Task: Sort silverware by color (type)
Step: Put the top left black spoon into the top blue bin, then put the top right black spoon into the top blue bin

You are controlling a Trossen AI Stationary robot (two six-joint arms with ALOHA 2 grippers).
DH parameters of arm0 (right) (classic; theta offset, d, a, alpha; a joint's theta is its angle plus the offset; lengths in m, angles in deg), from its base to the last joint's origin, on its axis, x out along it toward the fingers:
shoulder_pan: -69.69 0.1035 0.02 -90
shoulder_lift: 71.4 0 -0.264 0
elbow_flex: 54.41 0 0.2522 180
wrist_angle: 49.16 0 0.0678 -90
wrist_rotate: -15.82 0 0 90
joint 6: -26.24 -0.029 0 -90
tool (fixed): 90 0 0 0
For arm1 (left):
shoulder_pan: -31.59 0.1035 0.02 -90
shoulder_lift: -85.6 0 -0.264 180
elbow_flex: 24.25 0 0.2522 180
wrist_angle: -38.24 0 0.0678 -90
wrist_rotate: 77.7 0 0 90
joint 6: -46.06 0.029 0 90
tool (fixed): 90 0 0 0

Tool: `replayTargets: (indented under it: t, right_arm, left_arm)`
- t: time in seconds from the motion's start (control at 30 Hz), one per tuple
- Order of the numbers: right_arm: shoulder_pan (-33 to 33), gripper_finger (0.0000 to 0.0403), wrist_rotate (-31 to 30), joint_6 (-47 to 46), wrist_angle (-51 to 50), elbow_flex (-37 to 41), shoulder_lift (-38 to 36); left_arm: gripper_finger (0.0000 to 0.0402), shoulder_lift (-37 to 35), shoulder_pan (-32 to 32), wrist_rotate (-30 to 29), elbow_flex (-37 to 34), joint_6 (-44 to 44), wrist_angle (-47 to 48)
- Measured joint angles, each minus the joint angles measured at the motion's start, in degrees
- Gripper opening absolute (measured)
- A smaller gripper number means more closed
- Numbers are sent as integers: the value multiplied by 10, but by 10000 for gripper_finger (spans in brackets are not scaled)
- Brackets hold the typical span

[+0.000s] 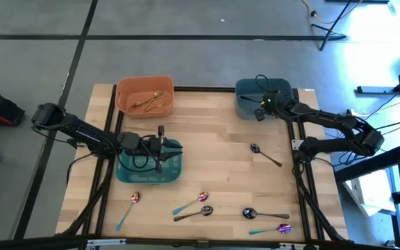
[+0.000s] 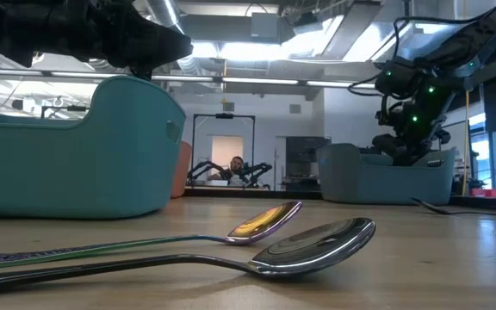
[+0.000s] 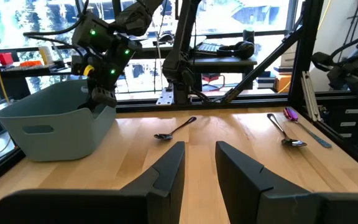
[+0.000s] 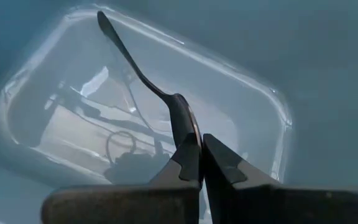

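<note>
Bright daylight blooms white at two o'clock in the overhead view, washing out the floor there. Ceiling lights (image 2: 231,52) glare in the level view, where the nearest spoon (image 2: 317,250) mirrors them and looks soft. The grey bin (image 4: 253,93) carries pale reflections. Windows behind blow out.
</note>
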Motion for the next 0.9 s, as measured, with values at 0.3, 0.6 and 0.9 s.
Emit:
replayTargets:
  t: [0.3, 0.6, 0.9]
  right_arm:
    - [1, 90, -17, 13, -14, -8, -1]
    - [65, 153, 62, 7, -188, -135, -46]
    - [202, 154, 182, -69, -342, -168, -48]
  left_arm:
    - [85, 0, 0, 1, 0, 0, 0]
    - [85, 0, 0, 4, 0, 0, 0]
    - [85, 0, 0, 1, 0, 0, 2]
